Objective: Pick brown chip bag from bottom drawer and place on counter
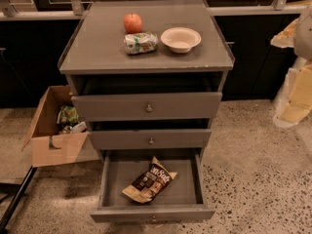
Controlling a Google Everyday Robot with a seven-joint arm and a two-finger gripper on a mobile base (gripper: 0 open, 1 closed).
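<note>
The brown chip bag (149, 181) lies flat and slanted in the middle of the bottom drawer (152, 212), which is pulled wide open toward me. The counter (95, 48) is the grey top of the cabinet, above the two shallower drawers. My gripper (295, 99) shows as a pale cream shape at the right edge of the view, well to the right of the cabinet and far from the bag. Nothing shows in it.
On the counter stand a red apple (132, 22), a green-and-white packet (140, 42) and a white bowl (181, 39). The top drawer (146, 106) is pulled out slightly. An open cardboard box (53, 130) sits on the floor at left. A dark bar (14, 199) crosses the lower left.
</note>
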